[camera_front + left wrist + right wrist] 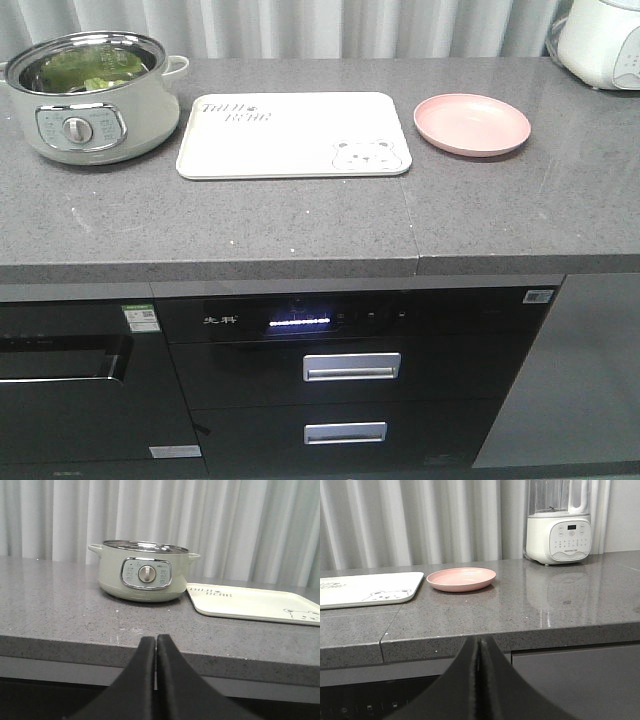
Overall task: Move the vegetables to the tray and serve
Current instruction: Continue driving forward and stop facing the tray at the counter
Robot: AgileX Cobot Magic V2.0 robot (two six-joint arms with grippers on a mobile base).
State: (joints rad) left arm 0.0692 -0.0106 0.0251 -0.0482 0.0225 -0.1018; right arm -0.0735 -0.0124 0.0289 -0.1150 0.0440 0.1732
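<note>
Vegetables in pot beside tray; pink plate right; left fingers, right fingers closed, holding nothing.

Left end effector: two matte black fingers, smooth, uniform colour. Each finger broad at base, curving inward, narrowing to blunt tip. Inner faces flat and straight, meeting along thin vertical seam, with sliver of light showing through. Outer edges flare away from seam in concave sweep.

Right end effector: same build. Matte black fingers, same flared silhouette, seam narrower and darker. Faint sheen along outer finger edges just below tips.
</note>
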